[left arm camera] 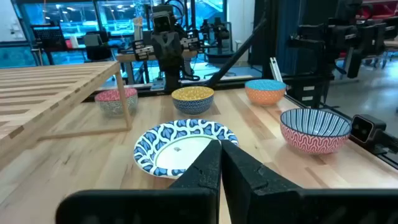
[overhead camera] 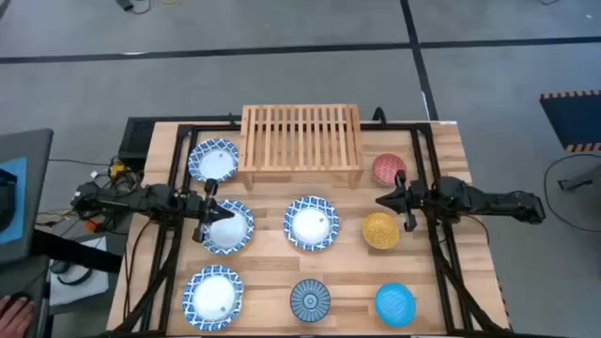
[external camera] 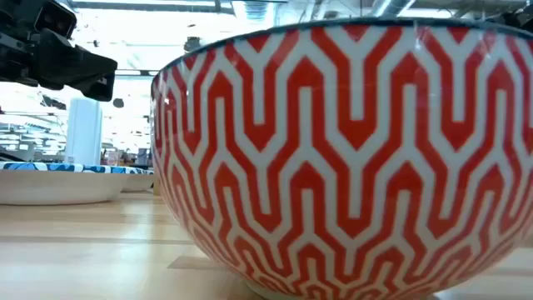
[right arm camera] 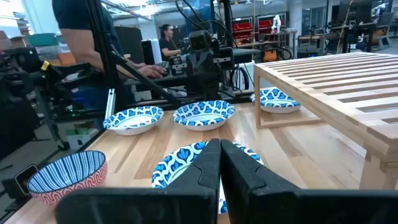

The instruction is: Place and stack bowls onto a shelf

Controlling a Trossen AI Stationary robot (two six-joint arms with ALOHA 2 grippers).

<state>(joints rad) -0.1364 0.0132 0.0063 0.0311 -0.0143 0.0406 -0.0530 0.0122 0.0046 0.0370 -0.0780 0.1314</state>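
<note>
the shelf [overhead camera: 300,138] stands at the far middle of the table [overhead camera: 449,150], its slatted top bare. four wide blue-and-white bowls lie out: one beside the shelf's left end [overhead camera: 213,161], one under the left gripper [overhead camera: 208,214] at [overhead camera: 232,228], one mid-table [overhead camera: 312,223], one at the near left [overhead camera: 213,295]. the right gripper [overhead camera: 402,199] hangs between the red bowl [overhead camera: 387,168] and the yellow bowl [overhead camera: 380,230] (finger state of either gripper unclear). the striped bowl [overhead camera: 309,299] and plain blue bowl [overhead camera: 394,304] sit along the near edge.
</note>
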